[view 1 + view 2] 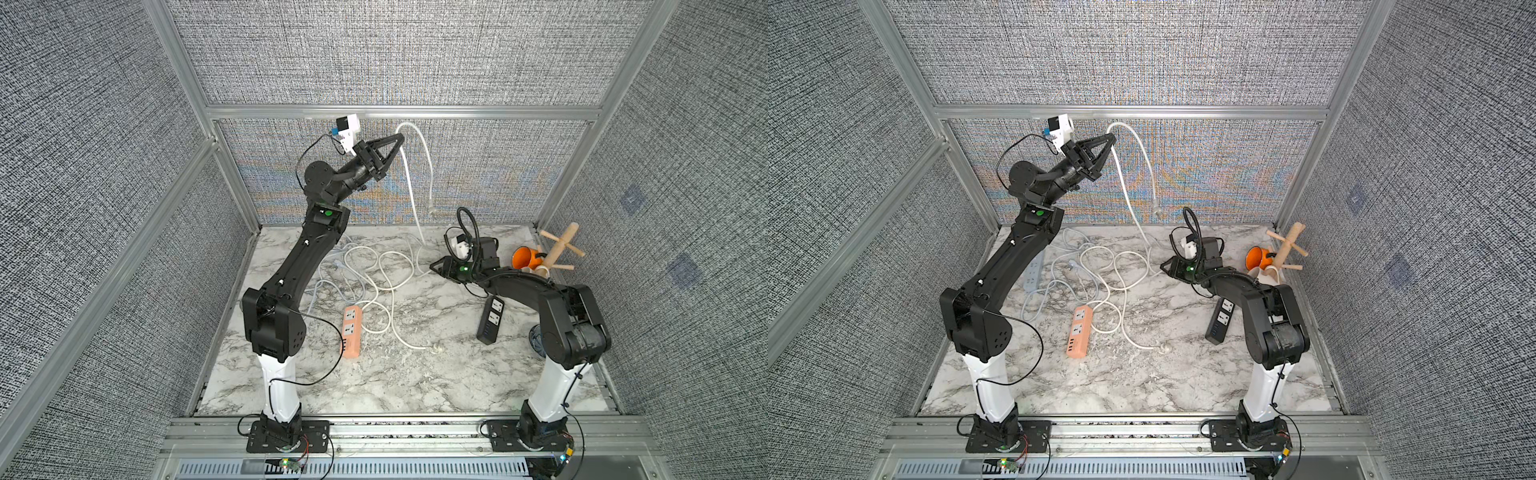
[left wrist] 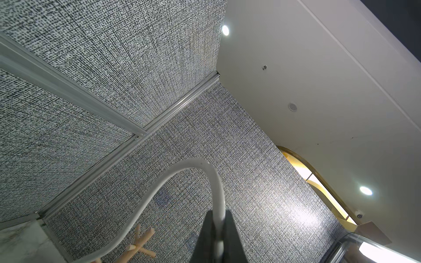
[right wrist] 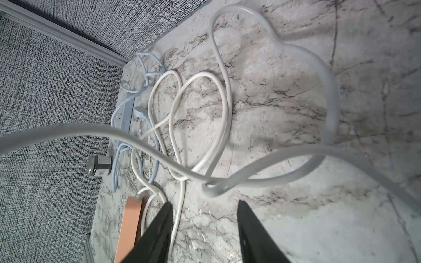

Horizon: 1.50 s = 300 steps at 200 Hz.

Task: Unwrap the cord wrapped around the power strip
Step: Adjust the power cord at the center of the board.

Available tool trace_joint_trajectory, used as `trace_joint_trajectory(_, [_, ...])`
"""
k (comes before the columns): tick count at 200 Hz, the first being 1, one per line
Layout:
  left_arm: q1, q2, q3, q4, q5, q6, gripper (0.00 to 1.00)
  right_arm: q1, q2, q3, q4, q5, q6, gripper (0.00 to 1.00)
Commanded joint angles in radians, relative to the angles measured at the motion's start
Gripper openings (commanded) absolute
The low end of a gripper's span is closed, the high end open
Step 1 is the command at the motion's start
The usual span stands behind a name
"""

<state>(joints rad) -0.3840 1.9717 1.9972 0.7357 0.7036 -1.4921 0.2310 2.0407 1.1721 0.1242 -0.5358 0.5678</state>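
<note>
**Risks, working out from the raised arm.** The left gripper (image 1: 400,137) carries the white cord (image 1: 410,187) high against the back wall on a narrow pinch. My guess is that extra lift would either let the cord slide through the pads or haul on what lies below.

That strand drops to the marble tabletop (image 1: 374,386) and joins several loose loops. These cross one another and lie against the lead of a pale blue power strip (image 1: 1034,272). Pulled from above, the crossings could cinch into a knot, or the pull could drag the orange power strip (image 1: 351,332) across the table.

The plug (image 1: 432,210) dangles free on the short end and could swing into the right arm. The right gripper (image 3: 205,205) sits low, just beside a kink in the same cord, so a forward move might snag it.

**Tool state.**
- **Left:** jaws clamped on the white cord, a short way back from the plug. The wrist view shows the cord pinched between the fingers (image 2: 234,241) and arching away.
- **Right:** jaws roughly half apart, with nothing between them. I can make out no contact with the cord.

**Task item.** The orange power strip lies flat near the left arm's shoulder, with no turns round its body, and cord sprawls in loops beside it. I cannot trace for certain that the lifted cord belongs to this strip. A black power strip (image 1: 492,320) lies partly under the right arm.
</note>
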Motion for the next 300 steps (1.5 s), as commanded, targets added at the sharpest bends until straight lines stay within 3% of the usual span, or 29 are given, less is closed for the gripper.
trace_joint_trajectory(1, [0.001,-0.013,-0.009,0.057,0.007,0.002,0.0,0.01,0.03,0.022,0.048,0.012,0.044,0.48])
trace_joint_trajectory(14, [0.0,-0.013,-0.009,0.058,0.009,0.002,0.0,0.016,0.045,0.036,0.055,0.013,0.056,0.45])
trace_joint_trajectory(54, [0.003,-0.01,-0.011,0.072,0.008,-0.002,0.0,0.006,0.038,0.045,0.039,0.032,0.047,0.11])
trace_joint_trajectory(77, [0.009,-0.026,-0.055,0.097,-0.032,0.015,0.0,-0.037,-0.025,0.001,0.024,0.048,0.022,0.0])
trace_joint_trajectory(124, [0.026,-0.12,-0.162,-0.133,-0.157,0.304,0.0,-0.202,-0.182,-0.082,-0.093,0.089,-0.107,0.0])
trace_joint_trajectory(153, [0.044,-0.175,-0.264,-0.089,-0.266,0.365,0.0,-0.293,-0.22,-0.077,-0.147,0.145,-0.155,0.0])
trace_joint_trajectory(189, [0.076,-0.255,-0.378,-0.058,-0.306,0.433,0.0,-0.323,-0.146,0.015,-0.191,0.259,-0.18,0.0])
trace_joint_trajectory(236, [0.125,-0.426,-0.509,-0.192,-0.363,0.622,0.0,-0.321,-0.022,0.125,-0.204,0.347,-0.197,0.0])
trace_joint_trajectory(254, [0.129,-0.46,-0.528,-0.233,-0.334,0.645,0.0,-0.314,0.003,0.148,-0.186,0.372,-0.195,0.0])
trace_joint_trajectory(274, [0.111,-0.442,-0.51,-0.311,-0.194,0.648,0.0,-0.305,0.035,0.186,-0.167,0.37,-0.186,0.0])
trace_joint_trajectory(300, [0.013,-0.431,-0.529,-0.457,-0.15,0.819,0.0,-0.291,0.095,0.266,-0.175,0.35,-0.164,0.0])
